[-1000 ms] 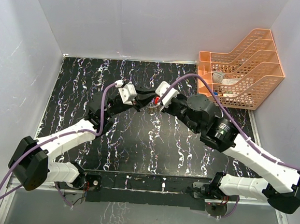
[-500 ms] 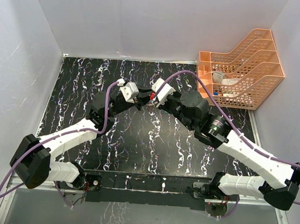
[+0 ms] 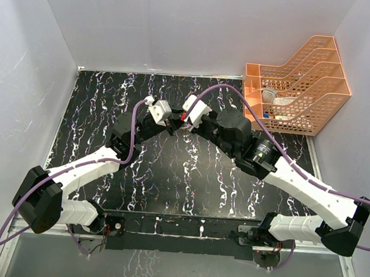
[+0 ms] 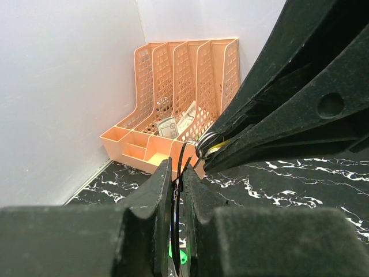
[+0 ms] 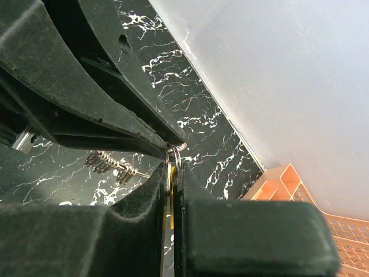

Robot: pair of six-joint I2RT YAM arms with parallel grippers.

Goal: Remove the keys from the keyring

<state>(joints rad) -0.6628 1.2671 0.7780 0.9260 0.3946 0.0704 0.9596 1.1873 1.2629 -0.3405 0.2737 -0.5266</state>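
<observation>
My two grippers meet tip to tip above the back middle of the black marbled table (image 3: 110, 107). My left gripper (image 3: 172, 123) is shut on the thin wire keyring (image 4: 181, 153), which shows edge-on between its fingers (image 4: 155, 196). A green-headed key (image 4: 182, 257) hangs below them. My right gripper (image 3: 184, 120) is shut on the yellow-headed key (image 5: 172, 190), with a small silvery ring loop (image 5: 176, 150) at its tips. In the left wrist view the right gripper's black fingers (image 4: 277, 86) come in from the upper right. A silvery coiled piece (image 5: 106, 163) hangs beside them. Brass keys do not show.
An orange mesh file rack (image 3: 301, 83) holding small items stands at the back right, on the table's corner; it also shows in the left wrist view (image 4: 173, 98). White walls close the back and both sides.
Both grippers, still joined at the keys, have moved a little toward the back left. The right arm has stretched further in that direction.
</observation>
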